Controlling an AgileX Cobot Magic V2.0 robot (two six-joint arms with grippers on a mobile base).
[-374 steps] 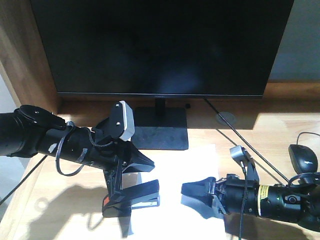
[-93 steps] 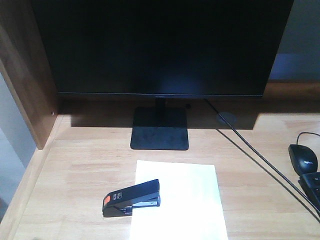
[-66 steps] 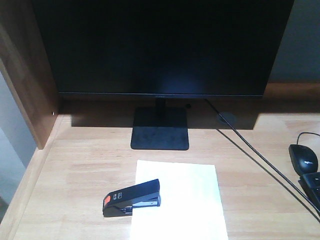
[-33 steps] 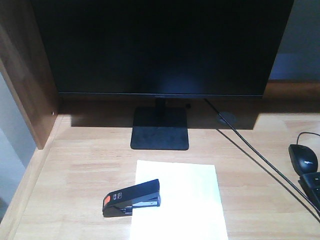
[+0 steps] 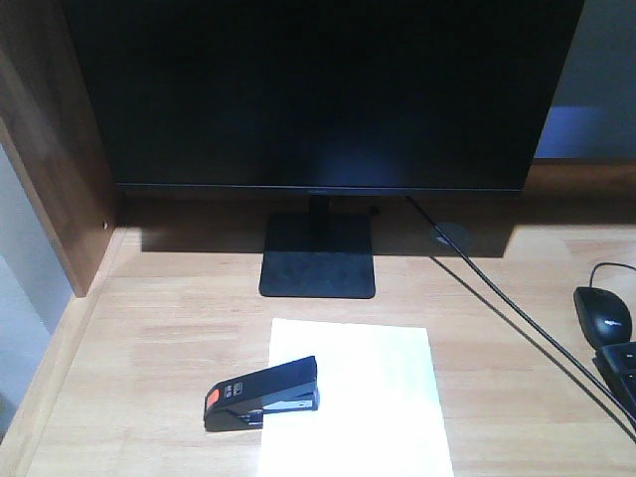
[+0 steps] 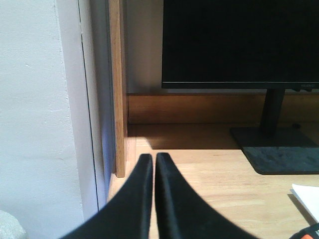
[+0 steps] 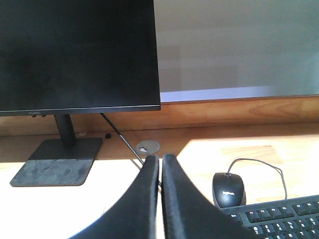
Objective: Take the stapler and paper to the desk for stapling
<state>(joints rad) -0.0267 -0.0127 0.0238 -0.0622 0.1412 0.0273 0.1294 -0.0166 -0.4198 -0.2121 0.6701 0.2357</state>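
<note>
Resting on the desk (image 5: 149, 328), the stapler (image 5: 261, 395) lies across the near-left edge of the paper (image 5: 358, 397), right of the left gripper (image 6: 149, 172) and left of the right gripper (image 7: 160, 169); both grippers are pinched together, holding nothing; any nudge to the stapler could drag the sheet askew, since it only lies loose.

Our left end effector (image 6: 151, 164) has its two black fingers pressed nearly together, holding nothing. Our right end effector (image 7: 160, 164) is likewise closed and empty. Neither arm shows in the front view.
</note>
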